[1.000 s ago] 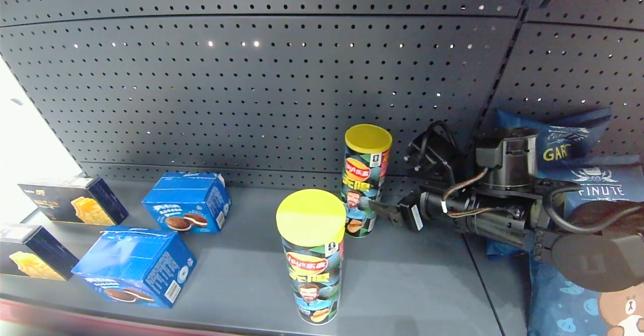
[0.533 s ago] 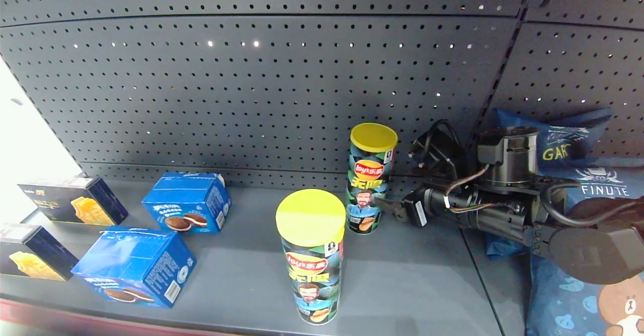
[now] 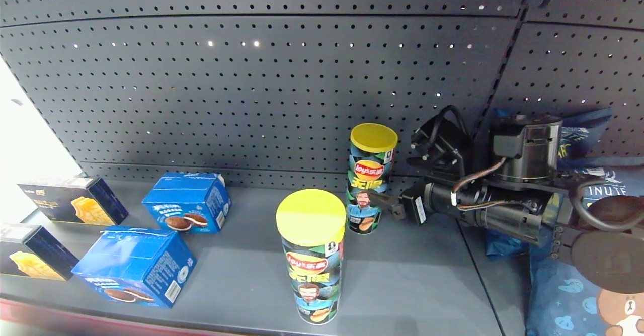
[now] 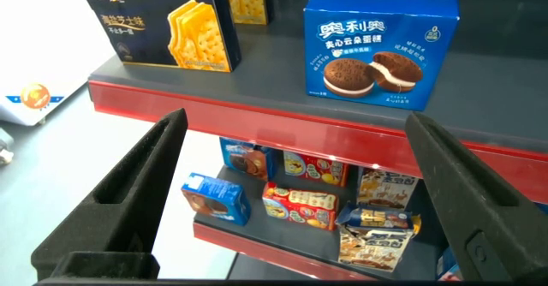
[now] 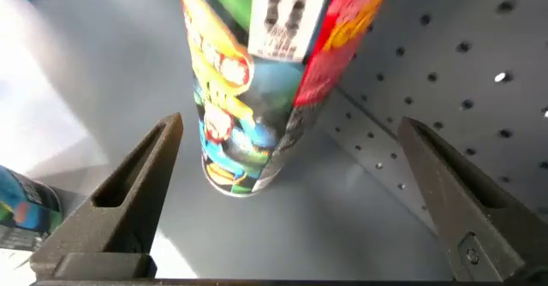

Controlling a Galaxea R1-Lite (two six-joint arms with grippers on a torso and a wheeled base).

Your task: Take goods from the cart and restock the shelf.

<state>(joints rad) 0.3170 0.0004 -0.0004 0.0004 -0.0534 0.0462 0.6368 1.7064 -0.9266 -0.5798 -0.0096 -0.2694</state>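
Rear chip can (image 3: pixel 370 180) stands upright mid-frame, loose between the wide-open fingers of the right gripper (image 3: pixel 378 199), so pulling straight back toward frame right looks safe imo.

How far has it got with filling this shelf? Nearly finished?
Done: two chip cans stand upright on the shelf, the front can and the rear can by the back panel. In hand: nothing. The right hand is open beside the rear can, and the left hand is open and empty. Left: the shelf has bare room for more, but I cannot tell how much stock remains.
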